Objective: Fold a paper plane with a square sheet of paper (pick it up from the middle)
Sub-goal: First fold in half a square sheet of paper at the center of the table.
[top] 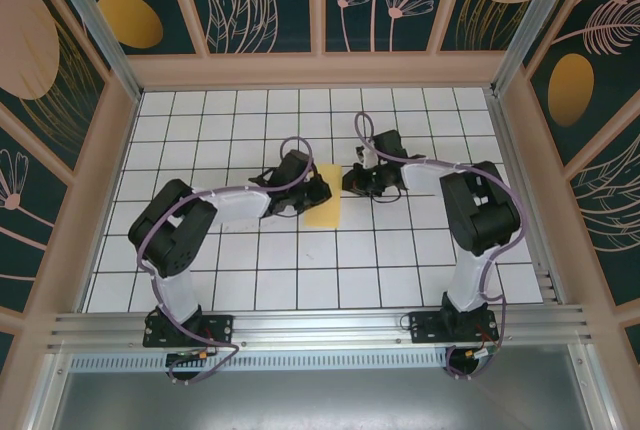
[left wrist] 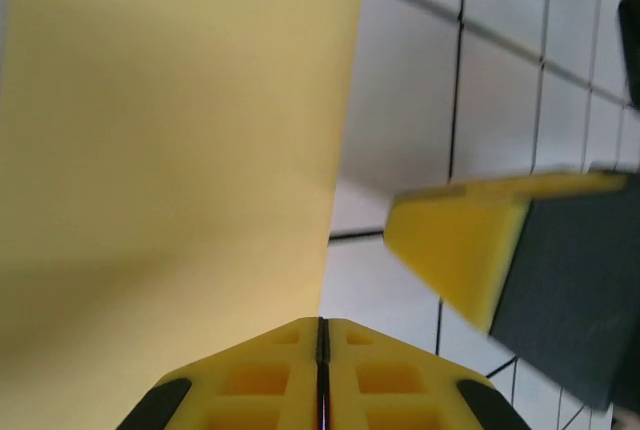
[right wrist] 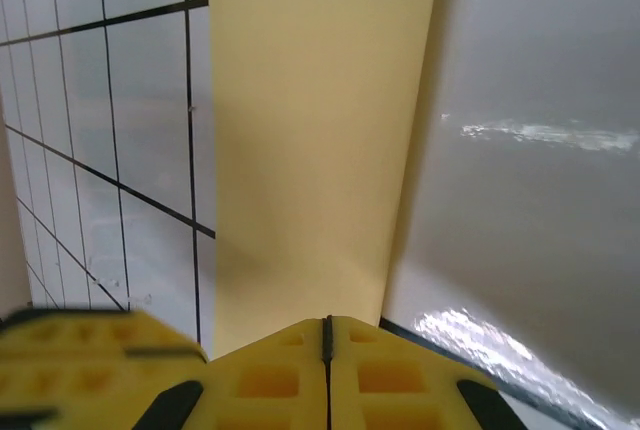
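The square sheet of paper point(top: 325, 210) lies on the white grid table as a narrow yellow rectangle, seemingly folded in half. My left gripper point(top: 320, 190) is at its far left part and my right gripper point(top: 350, 183) just off its far right corner. In the left wrist view the left gripper point(left wrist: 322, 325) is shut, its tip at the paper's point(left wrist: 170, 150) right edge, with a blurred yellow fingertip point(left wrist: 455, 245) of the right gripper beside it. The right gripper point(right wrist: 327, 322) is shut at the paper's point(right wrist: 310, 130) far end. Whether either pinches the paper is hidden.
The table point(top: 400, 260) is boxed in by wooden-framed wall panels point(top: 320, 70) at the back and sides. An aluminium rail point(top: 320, 330) with the arm bases runs along the near edge. Both arms arch inward over the middle tiles.
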{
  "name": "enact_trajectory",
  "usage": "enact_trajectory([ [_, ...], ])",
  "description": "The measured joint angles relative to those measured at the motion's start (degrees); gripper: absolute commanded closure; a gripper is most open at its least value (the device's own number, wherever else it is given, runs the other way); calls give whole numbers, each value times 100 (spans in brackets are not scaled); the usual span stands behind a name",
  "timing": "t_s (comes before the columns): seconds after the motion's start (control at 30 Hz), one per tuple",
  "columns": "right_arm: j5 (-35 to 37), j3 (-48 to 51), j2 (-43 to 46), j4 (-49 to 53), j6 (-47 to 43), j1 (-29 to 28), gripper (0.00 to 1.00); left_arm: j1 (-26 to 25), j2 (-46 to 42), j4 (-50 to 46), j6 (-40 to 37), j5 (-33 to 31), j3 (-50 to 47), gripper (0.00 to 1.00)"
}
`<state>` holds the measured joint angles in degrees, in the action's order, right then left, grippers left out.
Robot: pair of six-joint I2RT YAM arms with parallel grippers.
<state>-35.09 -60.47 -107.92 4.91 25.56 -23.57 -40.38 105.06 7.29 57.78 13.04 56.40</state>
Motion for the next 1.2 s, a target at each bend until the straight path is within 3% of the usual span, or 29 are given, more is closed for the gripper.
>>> enact_trajectory([
  [0.13,-98,-155,-293,4,-37,-129,95,-232,20,-4,122,37,-313,92],
  [0.47,-83,-345,-599,15,-122,-164,96,-249,140,-26,190,-4,-376,93],
  [1.2,-214,-1259,-1235,267,-98,203,96,-251,140,103,188,-24,-466,95],
])
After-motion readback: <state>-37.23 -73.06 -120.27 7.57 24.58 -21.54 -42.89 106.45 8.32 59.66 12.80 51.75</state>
